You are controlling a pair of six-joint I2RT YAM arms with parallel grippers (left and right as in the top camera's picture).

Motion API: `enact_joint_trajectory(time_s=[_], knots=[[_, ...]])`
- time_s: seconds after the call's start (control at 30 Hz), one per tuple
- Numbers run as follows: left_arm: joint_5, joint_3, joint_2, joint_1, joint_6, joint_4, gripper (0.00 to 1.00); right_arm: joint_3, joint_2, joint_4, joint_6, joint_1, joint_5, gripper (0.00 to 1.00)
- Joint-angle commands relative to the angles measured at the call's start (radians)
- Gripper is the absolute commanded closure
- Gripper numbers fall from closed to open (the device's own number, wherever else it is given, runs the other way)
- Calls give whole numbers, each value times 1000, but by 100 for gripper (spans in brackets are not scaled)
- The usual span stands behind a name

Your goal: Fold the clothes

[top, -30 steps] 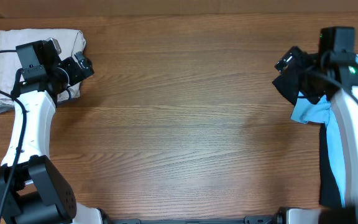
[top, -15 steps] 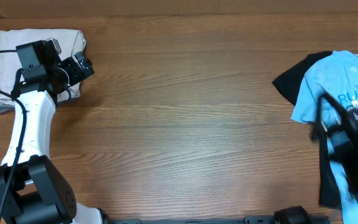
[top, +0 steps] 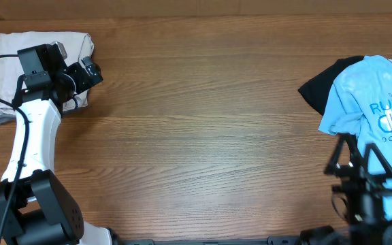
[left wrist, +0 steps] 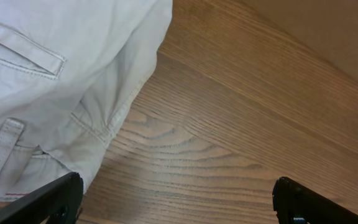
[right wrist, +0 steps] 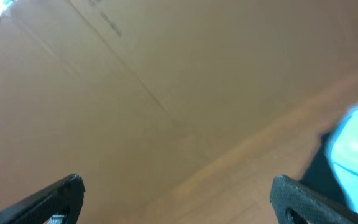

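A folded beige garment [top: 12, 47] lies at the table's far left corner; the left wrist view shows its pocket and hem [left wrist: 55, 62]. My left gripper [top: 91, 72] is open and empty, hovering over the wood just right of that garment, fingers wide apart [left wrist: 179, 205]. A light blue printed T-shirt [top: 376, 102] lies on a black garment [top: 313, 88] at the right edge. My right gripper [top: 346, 163] is open and empty, raised high at the front right near the shirt's lower edge. Its blurred wrist view [right wrist: 179, 199] shows a blue patch [right wrist: 356, 146] at the right.
The wooden table [top: 203, 136] stretches between the two piles. The left arm's white link [top: 29, 143] runs along the left edge to its base at the front left. The right arm's dark body [top: 373, 204] is at the front right corner.
My right arm has swung from above the pile at the far right up and toward the front right, uncovering the blue T-shirt. The left arm has not moved.
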Motion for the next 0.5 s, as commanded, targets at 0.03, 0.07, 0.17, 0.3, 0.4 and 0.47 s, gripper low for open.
enact_joint_trajectory(time_s=[0.03, 0.07, 0.17, 0.3, 0.4, 0.47], knots=[[-2, 2, 2, -2, 23, 0, 0, -247, -61, 246, -3, -2, -26, 0], [-2, 2, 2, -2, 23, 0, 0, -306, -77, 314, -3, -2, -43, 0], [-2, 2, 2, -2, 23, 0, 0, -429, -125, 426, -3, -2, -66, 0], [-2, 2, 2, -2, 23, 0, 0, -510, -166, 457, -1, -3, -73, 0], [-2, 2, 2, -2, 23, 0, 0, -540, -166, 454, -6, -8, -73, 0], [-2, 2, 2, -2, 23, 0, 0, -557, -166, 446, -14, -8, -74, 0]])
